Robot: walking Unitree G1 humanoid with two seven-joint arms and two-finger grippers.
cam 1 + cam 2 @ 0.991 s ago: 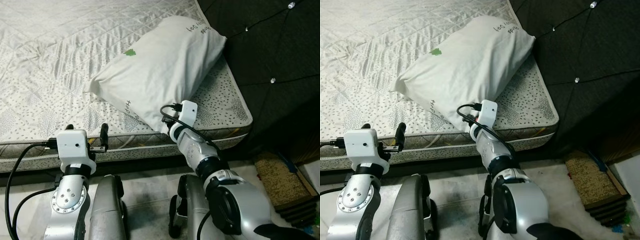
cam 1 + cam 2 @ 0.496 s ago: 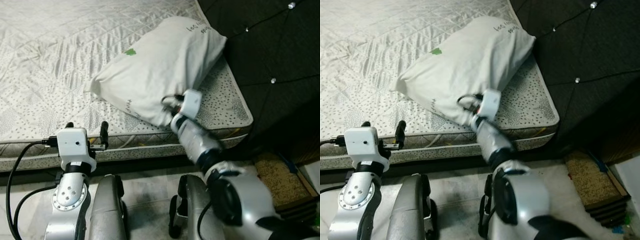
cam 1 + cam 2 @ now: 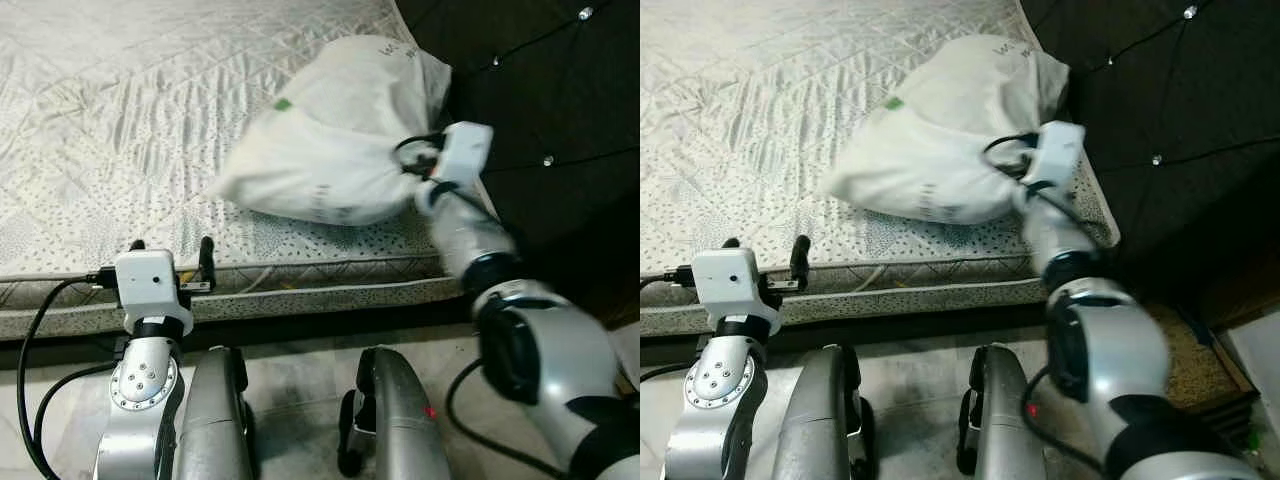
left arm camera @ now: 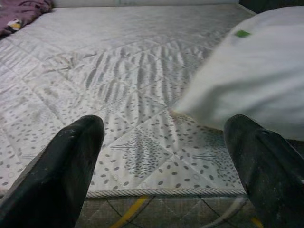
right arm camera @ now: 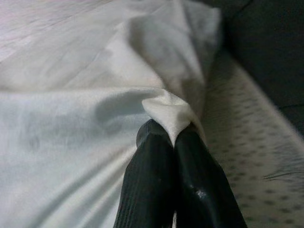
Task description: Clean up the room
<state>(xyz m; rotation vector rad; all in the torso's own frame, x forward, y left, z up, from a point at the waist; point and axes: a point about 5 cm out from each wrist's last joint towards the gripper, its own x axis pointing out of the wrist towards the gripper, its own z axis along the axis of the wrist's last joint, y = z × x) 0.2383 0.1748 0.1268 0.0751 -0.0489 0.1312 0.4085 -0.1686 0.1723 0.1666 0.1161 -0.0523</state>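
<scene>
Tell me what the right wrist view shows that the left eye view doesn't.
Right wrist view alone: the right gripper with black fingers shut on a pinched fold of the white fabric pillow.

Left eye view alone: the left gripper, open, hovering at the near edge of the grey quilted mattress; the silver right arm; the pillow's green tag; the tiled floor.

Both: the pillow, the mattress, and the dark tufted headboard.

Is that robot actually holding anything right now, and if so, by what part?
Yes. Its right tool is shut on a pinched corner of the white pillow on the mattress. The left tool is open, holding nothing.
</scene>
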